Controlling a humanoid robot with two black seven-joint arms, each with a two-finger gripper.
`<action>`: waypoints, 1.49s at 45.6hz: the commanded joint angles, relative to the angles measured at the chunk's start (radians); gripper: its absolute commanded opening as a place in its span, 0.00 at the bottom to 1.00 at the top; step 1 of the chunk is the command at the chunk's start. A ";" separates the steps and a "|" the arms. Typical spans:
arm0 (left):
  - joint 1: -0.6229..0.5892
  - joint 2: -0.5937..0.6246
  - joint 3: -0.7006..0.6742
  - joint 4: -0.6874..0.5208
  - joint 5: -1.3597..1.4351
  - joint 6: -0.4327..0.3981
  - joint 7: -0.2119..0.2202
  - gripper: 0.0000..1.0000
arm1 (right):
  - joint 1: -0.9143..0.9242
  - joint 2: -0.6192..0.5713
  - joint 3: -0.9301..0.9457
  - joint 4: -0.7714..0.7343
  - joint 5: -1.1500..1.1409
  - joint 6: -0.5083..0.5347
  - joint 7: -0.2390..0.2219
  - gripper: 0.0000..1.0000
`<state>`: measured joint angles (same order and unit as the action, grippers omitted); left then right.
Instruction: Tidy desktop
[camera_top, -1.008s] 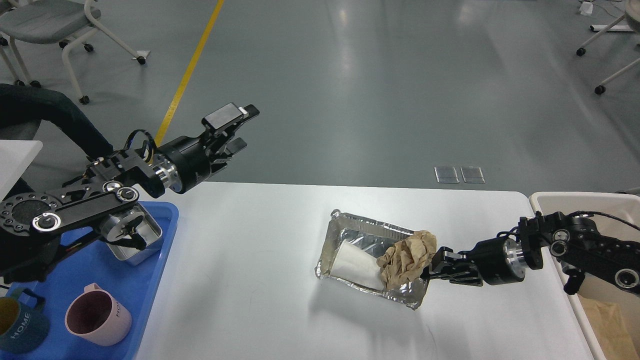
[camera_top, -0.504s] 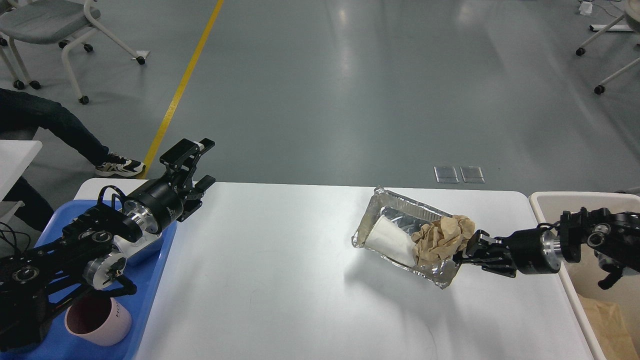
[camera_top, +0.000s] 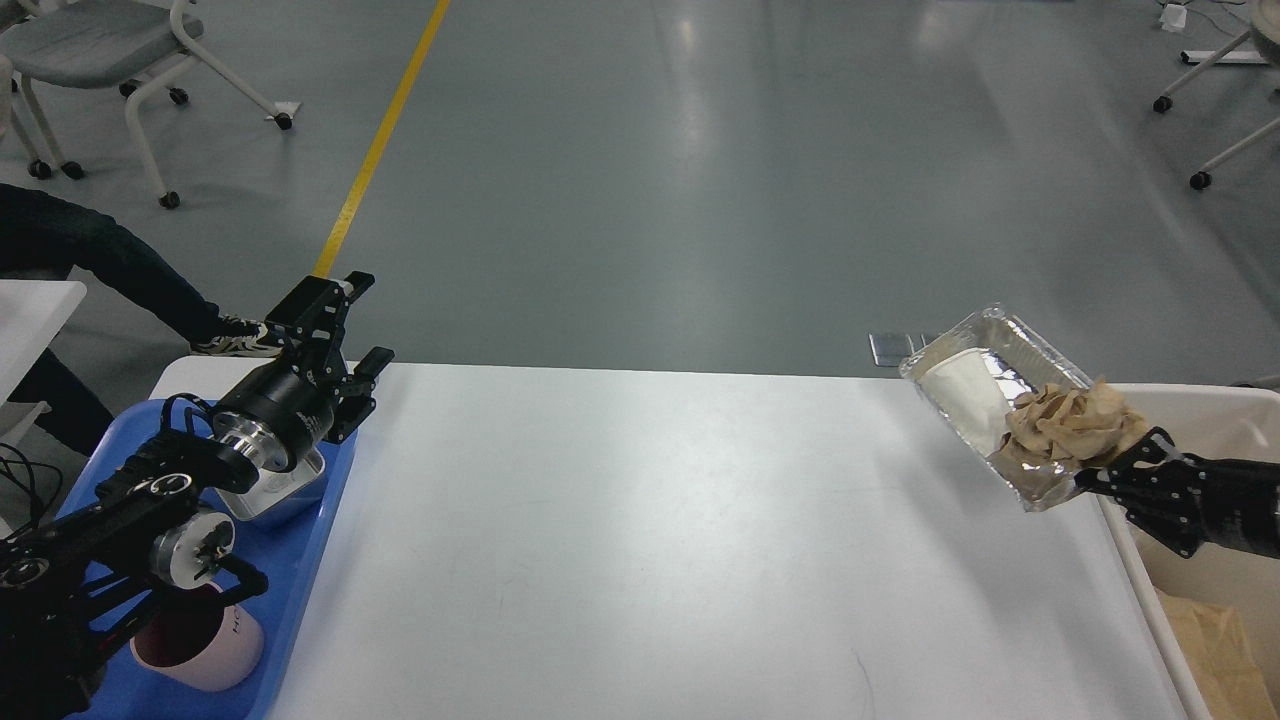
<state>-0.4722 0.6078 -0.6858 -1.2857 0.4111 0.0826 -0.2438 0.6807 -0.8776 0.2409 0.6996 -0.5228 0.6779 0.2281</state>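
The desktop (camera_top: 640, 540) is a large white tabletop filling the lower middle of the head view. My right gripper (camera_top: 1100, 480) is shut on the near edge of a foil tray (camera_top: 1010, 375), held tilted in the air over the desktop's right edge. Inside the tray lie a white paper cup (camera_top: 955, 385) and crumpled brown paper (camera_top: 1065, 425). My left gripper (camera_top: 345, 320) stands open with nothing in it, above the desktop's far left corner.
A blue plastic tray (camera_top: 310, 530) at the left holds a metal container (camera_top: 285, 490) and a pink mug (camera_top: 205, 640). A beige bin (camera_top: 1200, 420) with brown paper inside stands at the right. A person's leg and chairs are on the floor far left.
My right gripper has lifted the foil tray off the desktop and carried it right toward the beige bin. My left arm has drawn back and down to the left.
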 joint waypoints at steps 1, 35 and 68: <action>0.073 -0.051 -0.141 0.008 -0.089 -0.003 -0.005 0.96 | -0.018 -0.032 0.000 -0.043 0.090 -0.001 0.002 0.00; 0.204 -0.401 -0.710 0.324 -0.164 -0.316 0.004 0.96 | -0.280 -0.003 0.000 -0.498 0.460 -0.017 -0.004 0.12; 0.165 -0.402 -0.706 0.359 -0.170 -0.334 0.009 0.96 | -0.044 0.187 0.153 -0.727 0.517 -0.067 0.000 1.00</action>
<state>-0.3056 0.2023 -1.3914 -0.9265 0.2394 -0.2519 -0.2343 0.6107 -0.7235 0.3514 -0.0397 -0.0113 0.6063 0.2316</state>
